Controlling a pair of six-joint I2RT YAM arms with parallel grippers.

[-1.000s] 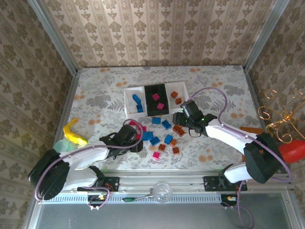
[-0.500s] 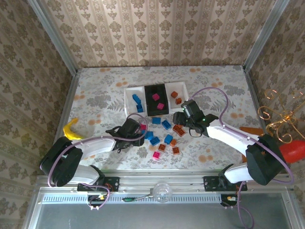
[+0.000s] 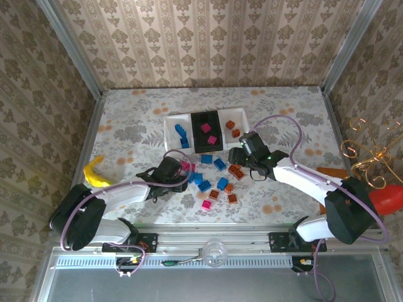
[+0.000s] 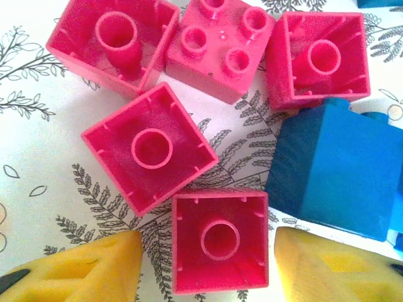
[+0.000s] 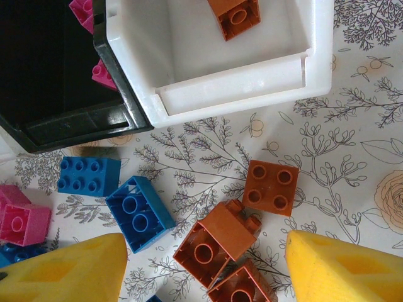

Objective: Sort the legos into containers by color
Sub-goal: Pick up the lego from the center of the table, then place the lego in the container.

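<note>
The cell walls are papered in a damask pattern, and the tabletop [image 3: 126,119] carries a floral-print cover.

**Left gripper** [image 4: 208,270]: released. Its yellow fingertips [image 4: 75,267] stand apart on either side of one pink brick [image 4: 220,242], which lies hollow side up on the tabletop. A strip of cover shows beside the left fingertip, and the gap at the other is narrow. Four more pink bricks [image 4: 148,148] lie just beyond it, closely grouped, one with its studs up. A blue brick [image 4: 334,170] sits just beside the group. In the top view this gripper [image 3: 181,171] is low over the pink cluster, left of the loose pile.

**Right gripper** [image 5: 208,277]: released, with its fingertips [image 5: 346,270] wide apart. Orange-brown bricks [image 5: 214,242] lie between them on the tabletop, with another [image 5: 271,185] studs up just beyond. Two blue bricks [image 5: 138,214] lie to the left.

**Containers**: three trays joined in a row, beyond the loose bricks.
- Left white tray [image 3: 170,135]: holds blue bricks.
- Black tray [image 3: 196,139]: holds two pink bricks.
- Right white tray [image 5: 252,82]: holds orange-brown bricks; in the top view two can be counted.

Further blue, orange-brown and pink bricks lie scattered between the two grippers. A yellow banana-shaped toy [image 3: 94,173] rests near the left edge, well apart from the bricks.
</note>
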